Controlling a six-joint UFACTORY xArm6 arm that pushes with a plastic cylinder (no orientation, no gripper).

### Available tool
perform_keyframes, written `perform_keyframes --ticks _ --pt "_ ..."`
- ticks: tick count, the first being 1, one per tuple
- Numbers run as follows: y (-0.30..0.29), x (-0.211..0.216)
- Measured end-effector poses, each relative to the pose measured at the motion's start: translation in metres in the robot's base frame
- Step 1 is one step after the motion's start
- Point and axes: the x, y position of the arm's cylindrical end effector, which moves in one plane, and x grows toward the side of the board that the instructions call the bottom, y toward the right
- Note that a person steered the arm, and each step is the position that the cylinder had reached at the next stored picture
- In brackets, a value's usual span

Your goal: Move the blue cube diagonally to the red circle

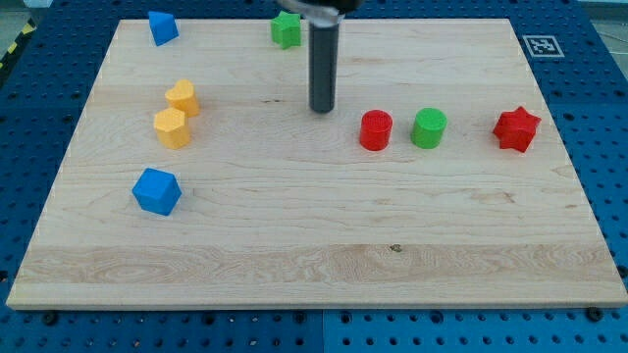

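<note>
1. Wooden board point(324, 255): a pale rectangular board that lies on a blue perforated table point(603, 118); a small black-and-white marker point(542, 45) sits at the board's top right corner.
2. My tip point(322, 109): the lower end of an upright dark rod, resting on bare wood in the upper middle of the board. It touches no block and grasps nothing, being a plain rod with nothing to open or close.
3. Blue cube point(157, 190): at the view's left, below the board's mid-height, well apart from my tip.
4. Red circle point(375, 129): a short red cylinder, right of my tip and slightly lower, near it but not touching.
5. Green cylinder point(429, 127): just beside the red circle, on its right, with a small gap between them.
6. Red star point(517, 128): farther right, near the board's right edge.
7. Two yellow blocks: the upper one point(183, 97) and the lower one point(172, 127) stand close together, above the blue cube; whether they touch cannot be told.
8. Second blue block point(162, 26): near the top left corner.
9. Green block point(287, 29): at the top edge, just left of the rod's shaft.
</note>
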Motion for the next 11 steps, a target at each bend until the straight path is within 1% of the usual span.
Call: perform_keyframes --ticks 2,3,4,5,7,11 --pt "-0.062 0.107" --pt "-0.104 0.152" --pt "-0.154 0.159" --pt "-0.186 0.139" --pt "-0.193 0.119" --pt "-0.069 0.057"
